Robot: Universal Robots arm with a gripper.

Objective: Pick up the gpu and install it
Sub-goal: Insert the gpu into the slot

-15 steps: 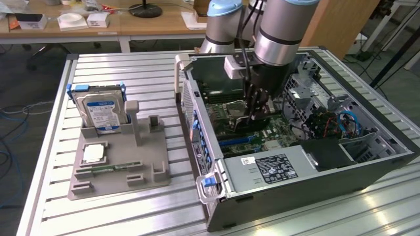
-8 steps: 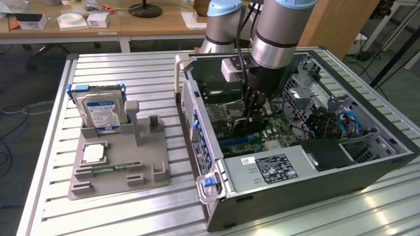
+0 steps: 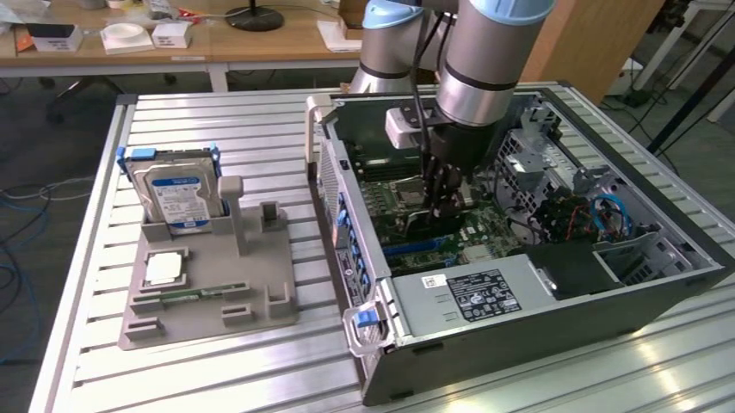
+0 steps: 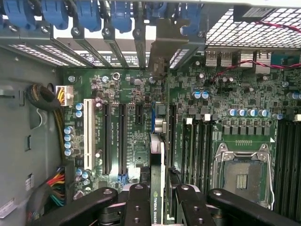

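My gripper is lowered inside the open computer case, over the motherboard. It is shut on the gpu, a thin dark card that the wrist view sees edge-on between my black fingers. The card stands upright along the expansion slots, and its silvery end bracket lies against the slotted rear wall of the case. In the exterior view the gpu shows as a dark strip below the gripper, low over the board. Whether it is seated in a slot I cannot tell.
A grey holder on the slatted table, at the exterior view's left, carries a blue-labelled hard drive, a small chip and a green memory stick. In the case sit a power supply, cable bundles and the processor socket.
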